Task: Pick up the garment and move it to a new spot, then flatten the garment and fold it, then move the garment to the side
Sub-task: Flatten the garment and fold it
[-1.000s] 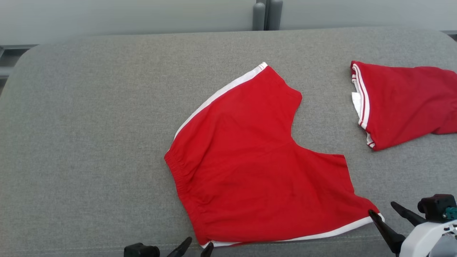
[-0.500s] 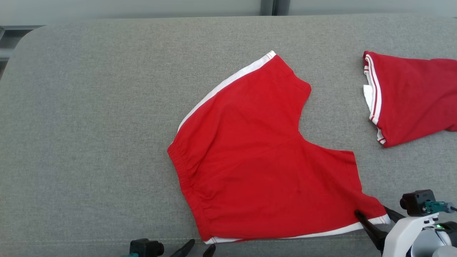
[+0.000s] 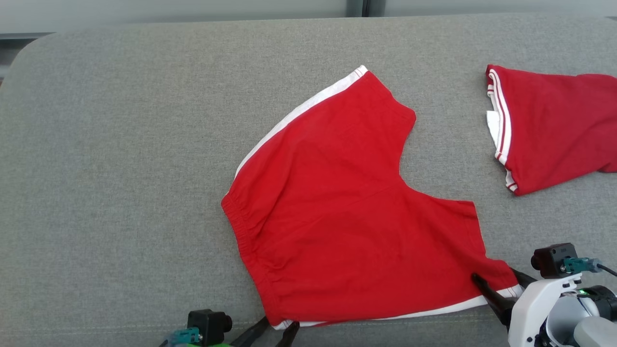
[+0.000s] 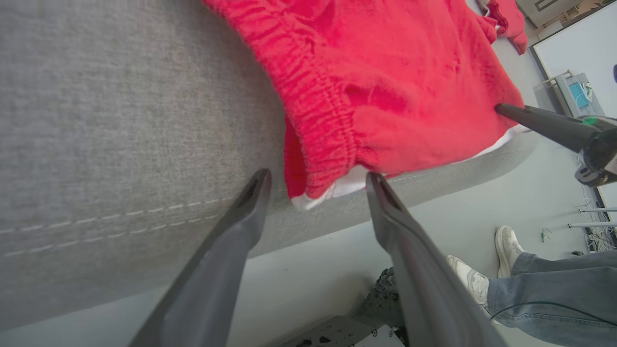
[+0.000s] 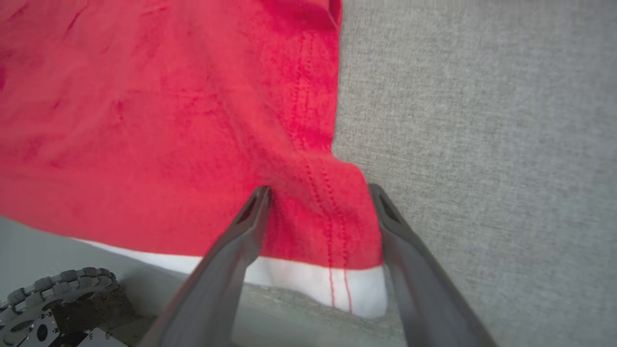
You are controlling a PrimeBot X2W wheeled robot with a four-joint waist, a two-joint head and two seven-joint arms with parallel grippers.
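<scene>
Red shorts (image 3: 347, 212) with white side stripes lie spread flat on the grey cushion, waistband at the left, legs pointing up and right. My left gripper (image 3: 277, 332) is open at the near waistband corner (image 4: 318, 190), its fingers straddling that corner. My right gripper (image 3: 499, 284) is open around the near leg's hem corner (image 5: 328, 217), red cloth and white stripe between its fingers. In the left wrist view the right gripper's finger (image 4: 540, 123) rests on the far hem.
A second red garment (image 3: 549, 125) with white-striped trim lies at the cushion's right edge. The grey cushion's front edge (image 3: 120, 332) runs just under both grippers. A person's shoes and jeans (image 4: 530, 274) stand on the floor beside the robot.
The head camera has tilted down and shifted. The right gripper has slid further onto the leg hem corner, and the left gripper has come up to the waistband corner.
</scene>
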